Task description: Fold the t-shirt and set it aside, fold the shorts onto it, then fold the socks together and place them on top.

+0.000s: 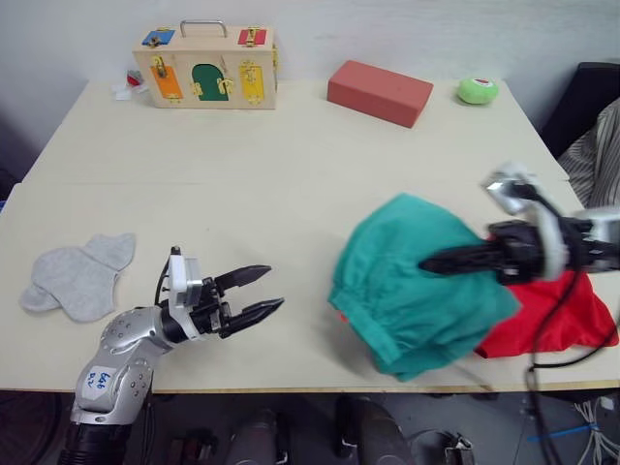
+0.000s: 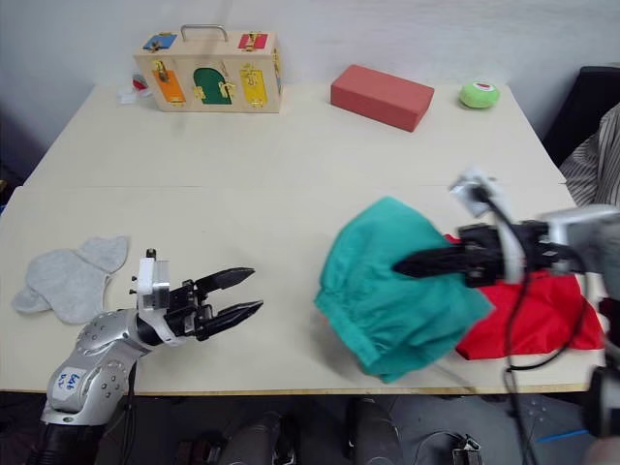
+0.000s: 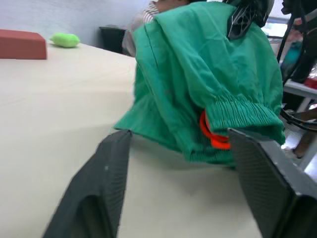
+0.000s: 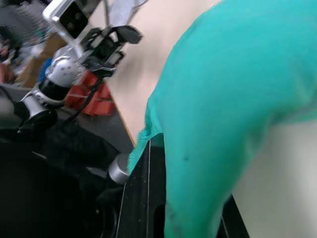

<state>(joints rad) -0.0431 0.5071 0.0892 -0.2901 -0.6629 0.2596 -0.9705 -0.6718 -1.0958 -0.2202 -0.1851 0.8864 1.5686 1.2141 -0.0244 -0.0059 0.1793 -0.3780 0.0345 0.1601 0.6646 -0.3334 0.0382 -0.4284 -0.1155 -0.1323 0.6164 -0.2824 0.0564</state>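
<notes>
The right gripper [image 1: 431,262] is clamped on the shorts [image 1: 407,281], lifted over the t-shirt [image 1: 552,315] near the table's [image 1: 291,165] right front corner. The left gripper [image 1: 263,291] hovers with fingers apart near the front edge; the socks [image 1: 77,276] lie near the left edge.

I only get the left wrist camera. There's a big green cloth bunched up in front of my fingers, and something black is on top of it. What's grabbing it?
Observer: That's the right gripper. It's shut on the shorts and comes in from the table's right side.
Operator: Is anything under them?
Observer: Yes, the t-shirt. It lies partly covered by the shorts, near the right front edge of the table.
Operator: Where are the little grey ones?
Observer: The socks lie flat near the table's left edge, to the left of the left gripper.
</notes>
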